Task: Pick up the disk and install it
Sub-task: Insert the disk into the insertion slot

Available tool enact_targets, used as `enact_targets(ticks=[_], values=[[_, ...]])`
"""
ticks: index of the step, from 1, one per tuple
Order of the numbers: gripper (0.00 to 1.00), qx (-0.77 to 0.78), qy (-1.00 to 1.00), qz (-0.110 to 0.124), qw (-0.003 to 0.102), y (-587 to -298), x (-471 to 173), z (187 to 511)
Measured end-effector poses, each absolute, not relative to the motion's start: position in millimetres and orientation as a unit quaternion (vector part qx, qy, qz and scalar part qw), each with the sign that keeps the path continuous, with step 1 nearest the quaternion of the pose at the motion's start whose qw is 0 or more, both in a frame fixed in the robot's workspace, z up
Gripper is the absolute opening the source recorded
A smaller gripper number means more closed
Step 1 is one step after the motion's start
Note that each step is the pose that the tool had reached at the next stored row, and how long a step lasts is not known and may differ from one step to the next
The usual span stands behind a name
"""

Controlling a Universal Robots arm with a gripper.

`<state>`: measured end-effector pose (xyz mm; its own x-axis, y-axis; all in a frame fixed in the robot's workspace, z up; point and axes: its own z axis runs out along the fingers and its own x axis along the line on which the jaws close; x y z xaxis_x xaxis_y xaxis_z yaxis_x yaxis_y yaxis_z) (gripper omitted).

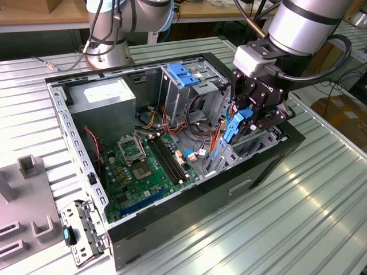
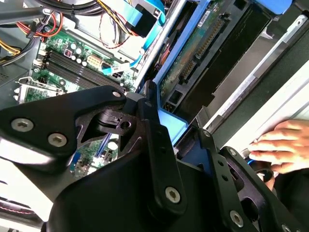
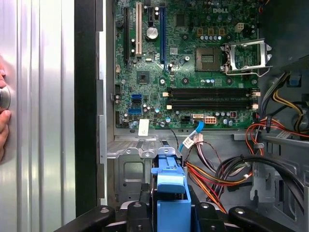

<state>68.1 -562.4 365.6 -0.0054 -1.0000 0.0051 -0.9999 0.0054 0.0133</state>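
ribbed metal table (image 1: 321, 229) | open computer case (image 1: 261, 172) | gripper (image 1: 248, 117) clenched on disk (image 1: 234, 128), over case's end at the exterior view's right

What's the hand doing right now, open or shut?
Hand: closed on the disk, holding it at the open computer case.

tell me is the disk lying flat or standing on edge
On edge: the claw grips the disk upright, its lower end down in the open case.
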Motion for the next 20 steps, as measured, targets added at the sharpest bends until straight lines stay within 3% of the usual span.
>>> enact_targets(ticks=[2,5,20], values=[[0.38,0.705,-0.709,-0.003,0.006,-562.4,68.2,365.5],[0.51,0.705,-0.709,-0.003,0.006,-562.4,68.1,365.3],[0.51,0.705,-0.709,-0.003,0.006,-562.4,68.1,364.0]])
